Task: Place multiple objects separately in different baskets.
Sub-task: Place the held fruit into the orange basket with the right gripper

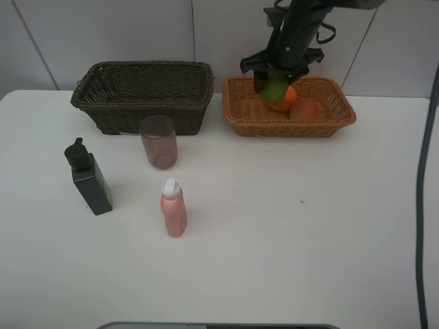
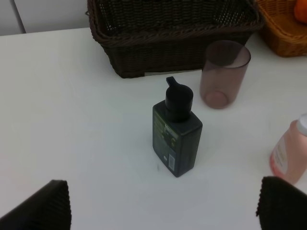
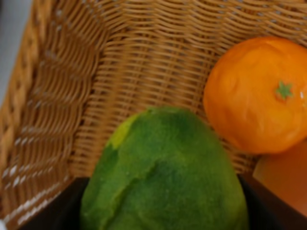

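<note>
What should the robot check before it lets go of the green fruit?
1. Grip: the right end effector is shut on the green fruit: ok.
2. Place: fruit is above the tan basket: ok.
3. Landing spot: bare weave beside the orange: ok.
4. Drop height to the basket floor: cannot tell.
5. Other arm: the left end effector is open near the black bottle, away from the drop: ok.

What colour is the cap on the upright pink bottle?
White. The cap of the pink plastic bottle shows best in the exterior high view.
</note>
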